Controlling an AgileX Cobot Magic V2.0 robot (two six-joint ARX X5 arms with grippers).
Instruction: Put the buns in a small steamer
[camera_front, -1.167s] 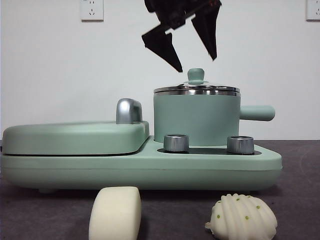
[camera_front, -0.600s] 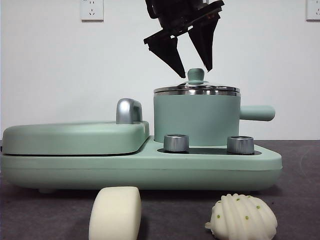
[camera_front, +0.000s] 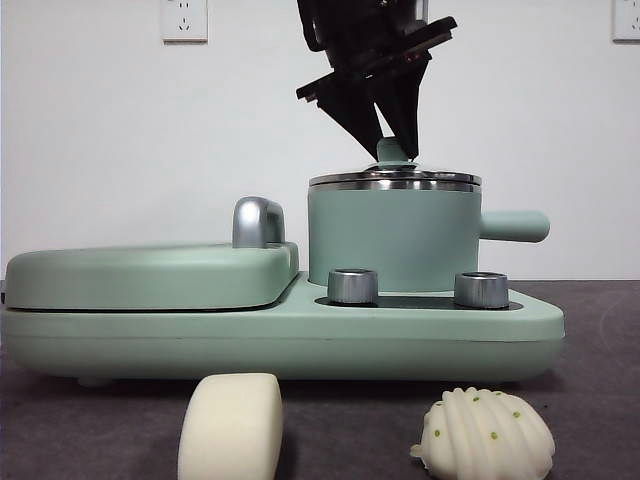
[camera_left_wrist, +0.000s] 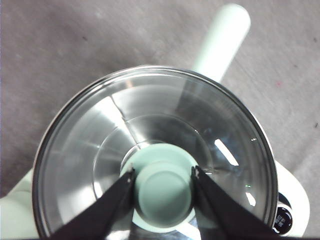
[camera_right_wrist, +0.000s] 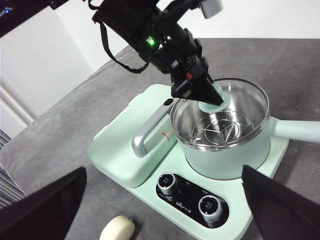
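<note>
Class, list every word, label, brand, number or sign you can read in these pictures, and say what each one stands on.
Nothing can be read for certain.
Small white print between the two knobs on the cooker's black control panel: too small and blurred to read.
Small orange-edged sticker on the small steamer beside the chrome handle: unreadable.
The wall sockets show no readable marking.

lid (camera_front: 394, 181) capped the small steamer (camera_front: 392, 240), left gripper (camera_front: 392, 152) astride its knob (camera_left_wrist: 163, 191), buns (camera_front: 230, 427) unobstructed in front
</note>
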